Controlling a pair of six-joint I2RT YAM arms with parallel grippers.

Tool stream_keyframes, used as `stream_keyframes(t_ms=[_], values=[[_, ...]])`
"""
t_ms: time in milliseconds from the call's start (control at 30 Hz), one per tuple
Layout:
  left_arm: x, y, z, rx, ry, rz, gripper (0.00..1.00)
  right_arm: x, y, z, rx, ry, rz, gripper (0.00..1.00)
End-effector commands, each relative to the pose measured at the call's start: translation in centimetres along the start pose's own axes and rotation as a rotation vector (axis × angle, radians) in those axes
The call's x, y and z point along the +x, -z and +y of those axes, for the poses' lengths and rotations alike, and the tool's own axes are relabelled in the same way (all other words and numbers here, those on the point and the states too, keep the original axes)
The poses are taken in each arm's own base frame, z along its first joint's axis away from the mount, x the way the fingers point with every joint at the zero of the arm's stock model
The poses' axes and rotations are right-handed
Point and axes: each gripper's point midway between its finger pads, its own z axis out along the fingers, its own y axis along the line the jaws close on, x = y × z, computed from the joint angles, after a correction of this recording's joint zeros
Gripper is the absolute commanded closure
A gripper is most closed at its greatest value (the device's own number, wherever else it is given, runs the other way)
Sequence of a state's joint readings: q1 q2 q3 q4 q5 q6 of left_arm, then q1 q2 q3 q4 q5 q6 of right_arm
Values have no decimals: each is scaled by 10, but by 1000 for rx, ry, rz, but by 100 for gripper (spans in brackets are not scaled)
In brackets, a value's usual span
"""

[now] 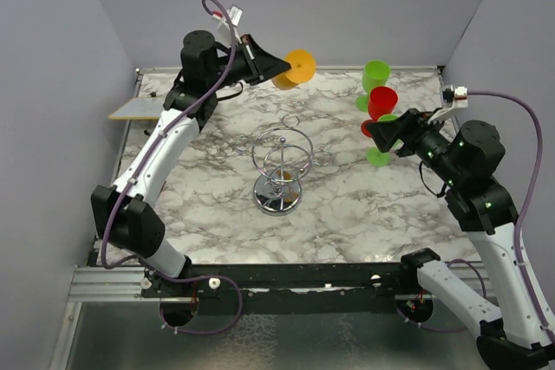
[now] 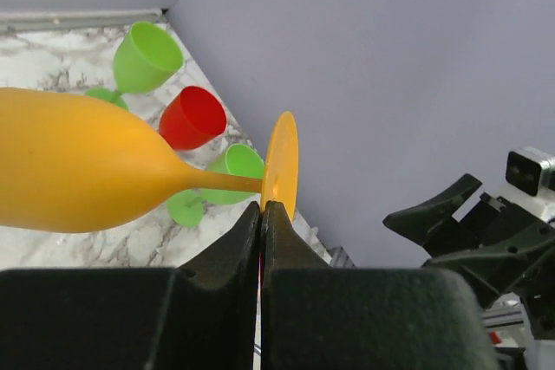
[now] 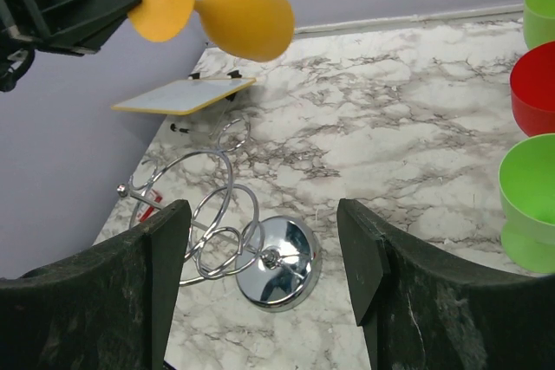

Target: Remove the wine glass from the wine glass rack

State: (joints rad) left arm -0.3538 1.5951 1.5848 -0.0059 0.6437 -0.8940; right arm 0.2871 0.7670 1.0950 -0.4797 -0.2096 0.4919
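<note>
The wine glass (image 1: 297, 67) is orange plastic and hangs sideways in the air near the back wall, well away from the rack. My left gripper (image 1: 279, 66) is shut on the rim of its round foot (image 2: 280, 165), with the bowl (image 2: 78, 162) pointing left in the left wrist view. The glass also shows in the right wrist view (image 3: 247, 19). The chrome wine glass rack (image 1: 279, 171) stands mid-table with nothing on its wire loops; its round base (image 3: 277, 262) shows below my right gripper (image 3: 264, 214). My right gripper (image 1: 381, 136) is open and empty, right of the rack.
Two green glasses (image 1: 376, 75) (image 1: 380, 155) and a red one (image 1: 381, 101) stand at the back right, close to my right gripper. A flat board (image 1: 134, 108) juts over the table's left edge. Grey walls enclose three sides.
</note>
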Motion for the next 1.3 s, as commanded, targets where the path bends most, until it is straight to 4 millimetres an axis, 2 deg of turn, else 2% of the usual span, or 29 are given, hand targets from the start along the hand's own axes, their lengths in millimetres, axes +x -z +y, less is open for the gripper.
stream_keyframes(t_ms=[0,133,233,300,433,467,700,833,967,1100,1267], values=[[-32,41,-78,159,-351,-178,100,-15,11,8,-9,8,-41,31],[-32,75,-119,227,-570,-272,100,-18,15,15,-35,-7,-48,31],[-19,101,-148,271,-783,-323,100,-21,17,22,-61,-24,-54,31],[-5,117,-166,309,-940,-349,100,-25,18,29,-89,-34,-57,31],[43,141,-179,396,-1199,-361,100,-28,18,43,-152,-48,-44,31],[49,153,-186,415,-1240,-383,100,-30,18,46,-168,-51,-40,30],[80,203,-195,477,-1338,-440,100,-36,25,79,-298,-120,36,28],[106,222,-195,557,-1394,-422,100,-28,37,117,-514,-203,152,23],[128,229,-191,619,-1388,-385,100,-24,46,145,-716,-224,297,21],[144,232,-179,630,-1399,-357,100,-23,44,151,-781,-199,383,20],[170,236,-169,684,-1357,-292,100,-26,42,157,-907,-50,378,20]])
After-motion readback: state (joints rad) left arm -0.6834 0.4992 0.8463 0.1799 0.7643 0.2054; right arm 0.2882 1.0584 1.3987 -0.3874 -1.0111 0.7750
